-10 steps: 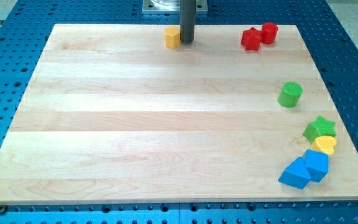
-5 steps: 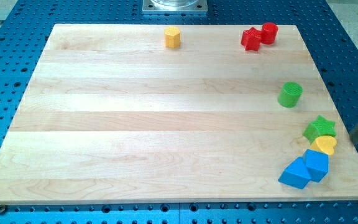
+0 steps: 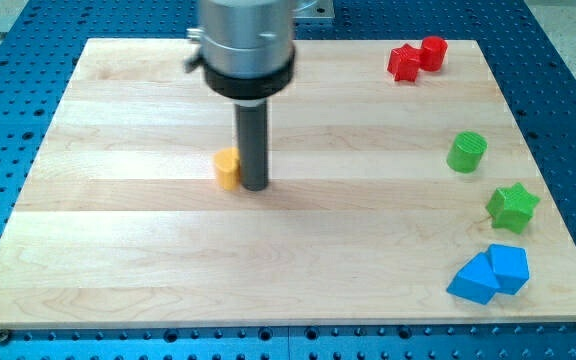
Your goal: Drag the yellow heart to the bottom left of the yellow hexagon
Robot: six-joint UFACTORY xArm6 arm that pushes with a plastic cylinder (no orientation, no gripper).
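Note:
A small yellow block (image 3: 228, 169) lies on the wooden board (image 3: 118, 250), a little left of the middle. Its shape cannot be made out, as the rod covers its right side. My tip (image 3: 255, 187) rests on the board, touching the block's right side. No yellow block lies at the right edge between the green star and the blue blocks. The arm's wide body fills the view's top middle and covers the spot where the yellow hexagon stood, so the hexagon is hidden.
A red star (image 3: 403, 64) and a red cylinder (image 3: 433, 52) touch at the top right. A green cylinder (image 3: 466, 152) and a green star (image 3: 513, 207) stand along the right edge. Two blue blocks (image 3: 475, 279) (image 3: 509, 267) touch at the bottom right.
The rod has come from the right edge to the board's middle. The yellow heart is gone from beside the green star, and a yellow block now lies left of my tip.

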